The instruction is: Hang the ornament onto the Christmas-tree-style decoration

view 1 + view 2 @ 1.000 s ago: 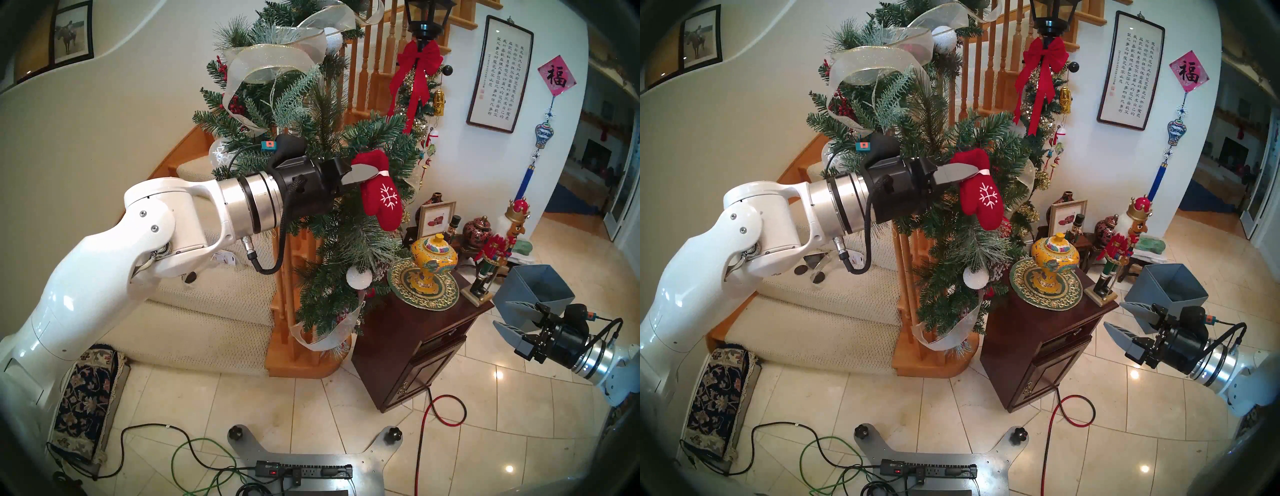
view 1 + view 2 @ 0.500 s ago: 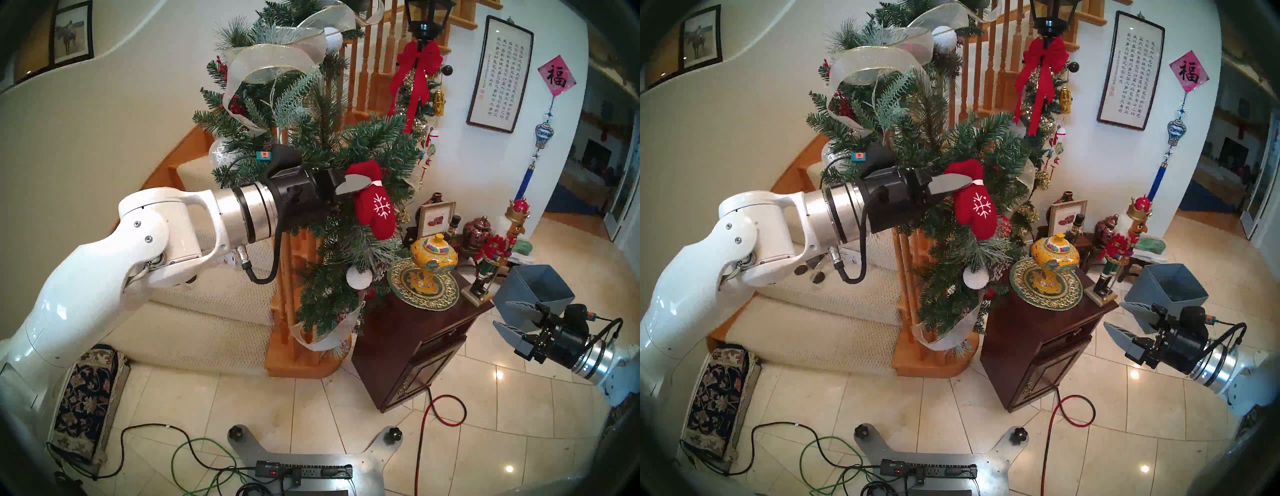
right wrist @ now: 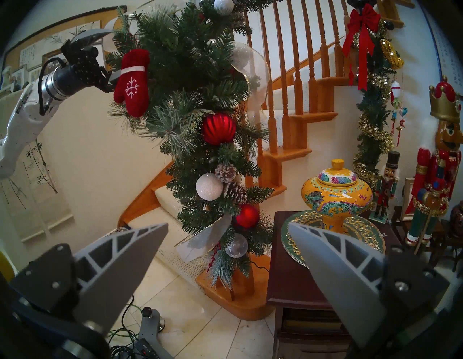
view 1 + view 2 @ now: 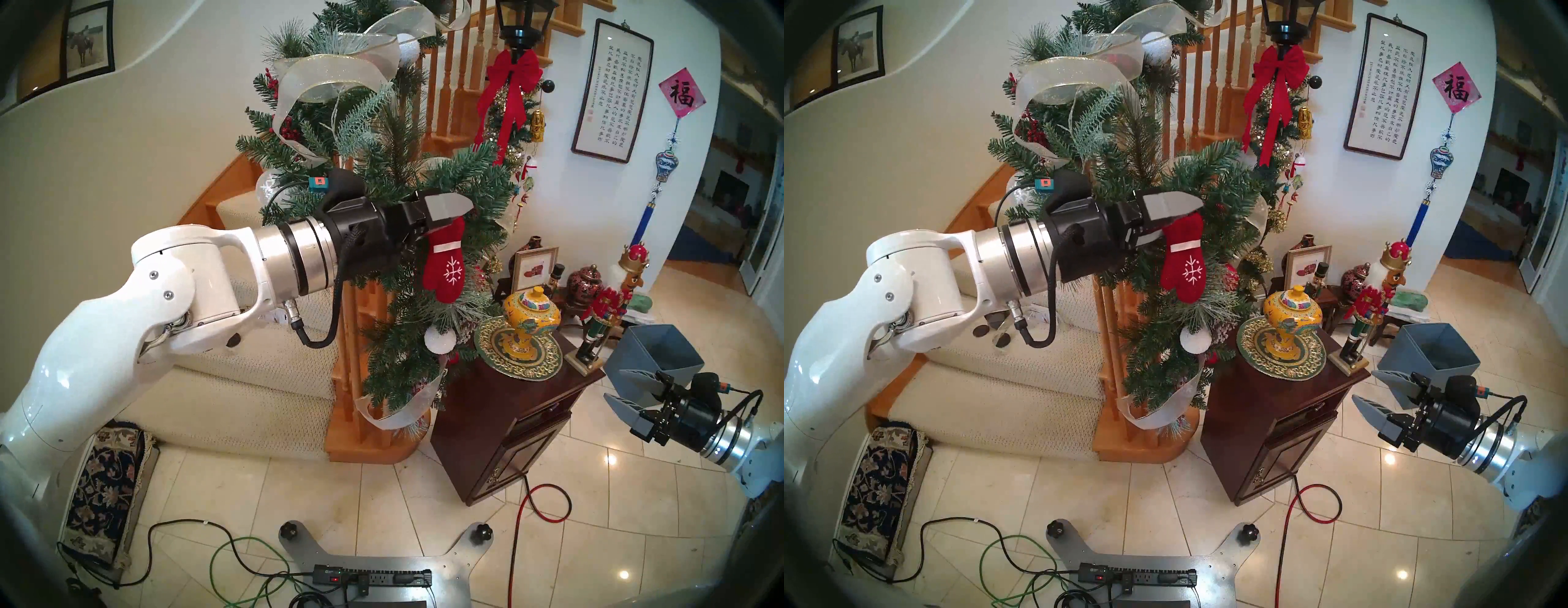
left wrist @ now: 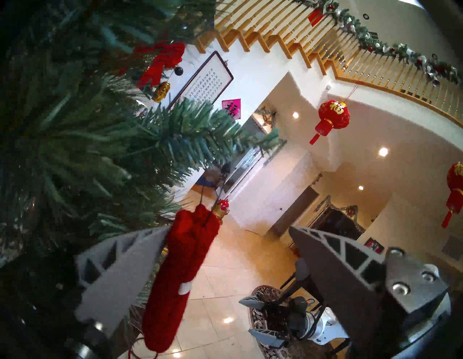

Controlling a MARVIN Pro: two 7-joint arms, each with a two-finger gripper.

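The red felt mitten [image 4: 445, 267] with a white cuff stripe and snowflake hangs upright by its thin loop from a branch of the bushy green garland [image 4: 394, 170] on the stair post. It also shows in the right head view [image 4: 1185, 263], the left wrist view [image 5: 175, 275] and the right wrist view [image 3: 132, 82]. My left gripper [image 4: 449, 220] is open, its jaws spread around the mitten's cuff; the mitten lies against one finger [image 5: 120, 270] and apart from the other. My right gripper [image 4: 613, 384] is open and empty, low at the right.
A dark wooden cabinet [image 4: 509, 407] stands right of the garland, bearing a yellow jar [image 4: 530, 314] and a nutcracker [image 4: 606, 305]. A grey box [image 4: 653, 356] is behind my right gripper. A slimmer tinsel garland with a red bow [image 4: 509, 85] hangs behind. Cables [image 4: 539, 496] lie on the floor.
My left gripper has opened and let go of the mitten. The mitten swung from tilted to hanging straight down on the branch. The right arm has not moved.
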